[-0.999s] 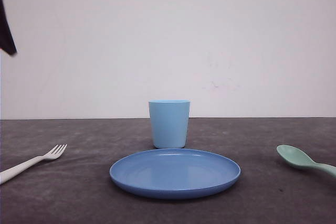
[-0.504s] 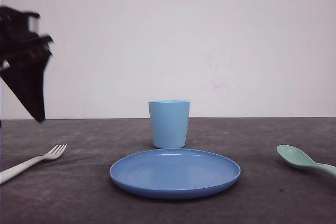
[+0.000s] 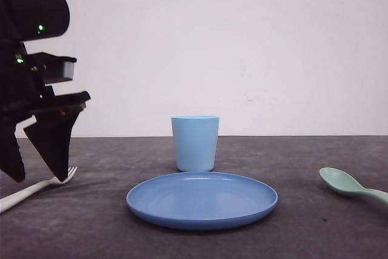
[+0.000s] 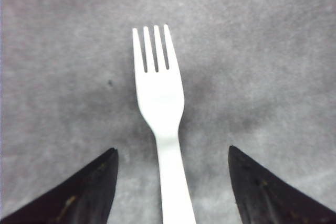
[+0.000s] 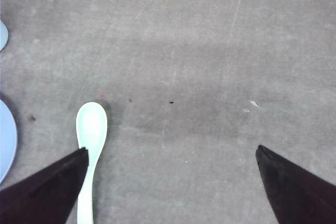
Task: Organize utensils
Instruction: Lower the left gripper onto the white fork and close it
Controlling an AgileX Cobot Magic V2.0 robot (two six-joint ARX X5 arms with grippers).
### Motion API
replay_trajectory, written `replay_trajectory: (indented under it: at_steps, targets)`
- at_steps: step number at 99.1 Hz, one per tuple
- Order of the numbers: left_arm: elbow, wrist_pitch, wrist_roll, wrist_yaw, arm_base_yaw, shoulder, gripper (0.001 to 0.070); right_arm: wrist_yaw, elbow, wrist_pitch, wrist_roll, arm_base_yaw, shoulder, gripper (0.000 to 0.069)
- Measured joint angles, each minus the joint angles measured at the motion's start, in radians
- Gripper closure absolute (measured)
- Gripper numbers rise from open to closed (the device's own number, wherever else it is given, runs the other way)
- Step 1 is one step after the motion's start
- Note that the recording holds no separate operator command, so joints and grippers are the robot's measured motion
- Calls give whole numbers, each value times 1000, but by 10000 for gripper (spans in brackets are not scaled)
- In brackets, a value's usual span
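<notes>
As I read it, nothing placed yet: fork (image 3: 37, 185) lower left under spread left gripper (image 3: 36, 173), spoon (image 3: 350, 184) lower right untouched, right gripper (image 5: 170, 182) spread.

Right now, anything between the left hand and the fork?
Nothing visible. The left hand is open and straddles the white fork, whose handle runs between the two fingers on bare table. The blue plate and cup sit well off to the side.
</notes>
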Motion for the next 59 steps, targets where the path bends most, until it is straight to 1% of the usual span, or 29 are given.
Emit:
replay_trajectory:
  at_steps: [11, 35, 40, 50, 59]
  targets:
    - [0, 1, -3, -23, -5, 18, 318, 0, 0, -1, 0, 0, 0, 49]
    - [6, 1, -3, -32, -9, 40, 325, 0, 0, -1, 0, 0, 0, 49]
    - [6, 1, -3, -37, -11, 41, 357, 0, 0, -1, 0, 0, 0, 49]
    - [6, 6, -3, -54, -12, 44, 466, 0, 0, -1, 0, 0, 0, 49]
    - [6, 12, -3, -55, -19, 45, 537, 0, 0, -1, 0, 0, 0, 49]
